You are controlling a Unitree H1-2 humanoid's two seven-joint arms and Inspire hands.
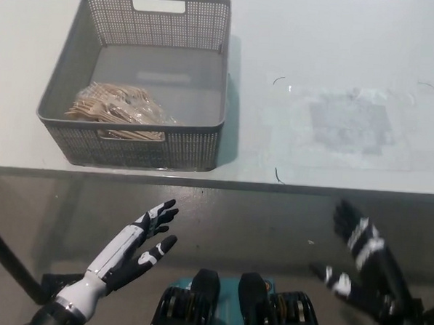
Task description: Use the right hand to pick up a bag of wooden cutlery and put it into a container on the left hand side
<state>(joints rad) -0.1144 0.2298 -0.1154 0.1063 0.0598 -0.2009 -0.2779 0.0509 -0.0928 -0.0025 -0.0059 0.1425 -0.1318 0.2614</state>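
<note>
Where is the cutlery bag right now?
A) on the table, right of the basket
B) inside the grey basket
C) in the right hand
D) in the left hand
B: the bag of wooden cutlery lies inside the grey basket, at its near-left corner. The right hand and the left hand are both open and empty, low in the picture.
</note>
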